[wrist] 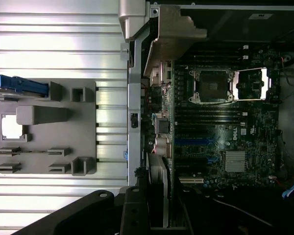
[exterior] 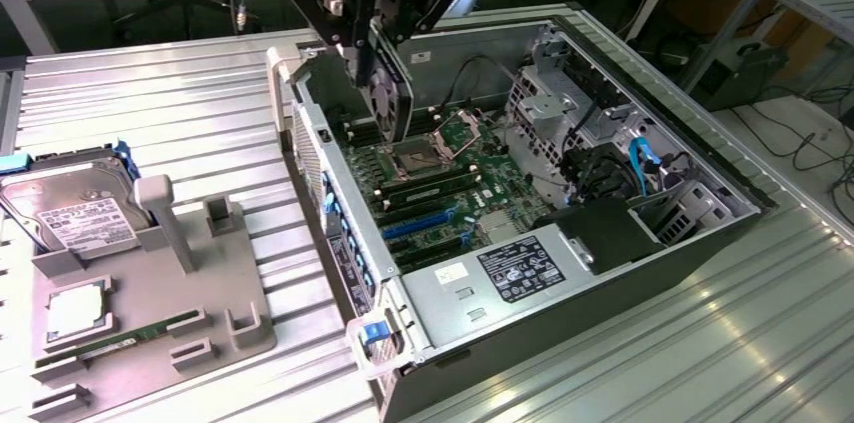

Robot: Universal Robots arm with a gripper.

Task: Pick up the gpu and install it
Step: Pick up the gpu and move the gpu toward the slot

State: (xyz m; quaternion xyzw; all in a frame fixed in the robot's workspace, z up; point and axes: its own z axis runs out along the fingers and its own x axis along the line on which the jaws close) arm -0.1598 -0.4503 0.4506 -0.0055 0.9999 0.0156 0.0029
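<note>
Black-fingered, the gripper (exterior: 380, 43) is clamped on the gpu (exterior: 395, 93), which hangs edge-on over the open computer case (exterior: 574, 343), at eleven o'clock from the CPU socket (exterior: 416, 155) in the exterior view. The wrist view brings out "DELL" on the motherboard (wrist: 220, 147). The exterior view adds the hard drive (exterior: 74, 208), its white label unreadable.

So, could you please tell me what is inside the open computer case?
A motherboard with an open CPU socket, blue slots and a power supply. The gpu, held by the gripper, covers part of the board.
</note>
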